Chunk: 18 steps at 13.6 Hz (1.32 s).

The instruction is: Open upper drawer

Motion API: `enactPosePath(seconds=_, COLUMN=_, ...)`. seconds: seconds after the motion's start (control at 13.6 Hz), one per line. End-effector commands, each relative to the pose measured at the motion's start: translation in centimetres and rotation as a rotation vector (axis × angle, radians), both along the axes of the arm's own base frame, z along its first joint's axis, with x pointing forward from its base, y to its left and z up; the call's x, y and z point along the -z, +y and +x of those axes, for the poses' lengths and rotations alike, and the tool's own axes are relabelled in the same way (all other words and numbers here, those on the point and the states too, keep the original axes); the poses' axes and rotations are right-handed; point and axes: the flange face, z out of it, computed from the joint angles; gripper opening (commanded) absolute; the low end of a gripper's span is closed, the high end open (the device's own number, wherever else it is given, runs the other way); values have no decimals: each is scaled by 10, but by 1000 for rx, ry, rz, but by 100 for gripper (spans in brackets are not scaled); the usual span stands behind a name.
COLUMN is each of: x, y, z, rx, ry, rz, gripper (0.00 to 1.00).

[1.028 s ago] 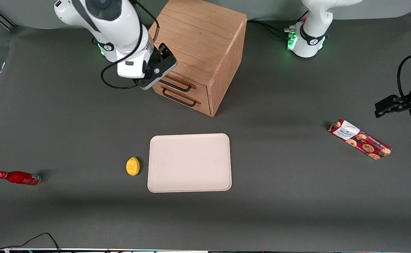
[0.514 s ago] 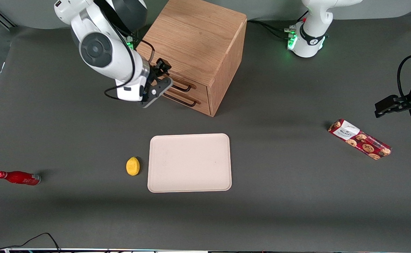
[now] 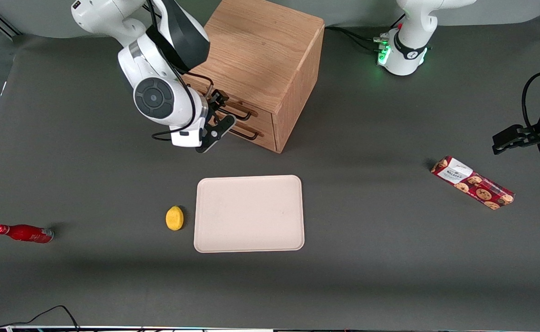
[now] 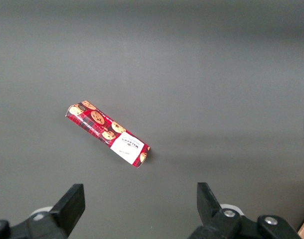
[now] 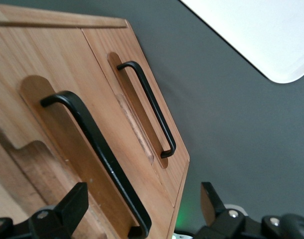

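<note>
Up on the oak cabinet (image 3: 270, 55), the upper drawer (image 5: 67, 149) sits closed, its black bar handle (image 5: 99, 154) just in front of the gripper (image 5: 142, 211), whose jaws are spread wide and hold nothing. A tray (image 3: 249, 213) lies nearer the front camera.

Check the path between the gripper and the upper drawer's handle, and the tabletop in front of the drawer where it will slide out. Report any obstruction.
Nothing visible stands in the way. The gripper is open, right in front of the upper drawer, with only air before the handle. The nearest things, the tray and lemon, lie nearer the front camera, apart from the cabinet.
</note>
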Motion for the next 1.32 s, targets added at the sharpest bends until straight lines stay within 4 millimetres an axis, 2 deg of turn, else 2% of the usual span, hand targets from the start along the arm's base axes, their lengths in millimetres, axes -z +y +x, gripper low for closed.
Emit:
enactPosePath(seconds=0.0, x=8, y=-3, z=-3, rx=-15, ry=16, rz=35, gripper=100)
enactPosePath(seconds=0.37, x=25, y=1, z=-5, rx=-20, ry=23, rz=44, gripper=100)
enactPosePath(seconds=0.73, x=42, y=10, z=-17, rx=-37, ry=33, rz=41, gripper=100)
enactPosePath(seconds=1.1, x=49, y=9, z=-14, rx=-34, ry=22, rz=36, gripper=100)
enactPosePath(seconds=1.25, x=53, y=3, z=-8, rx=-24, ry=15, rz=30, gripper=100)
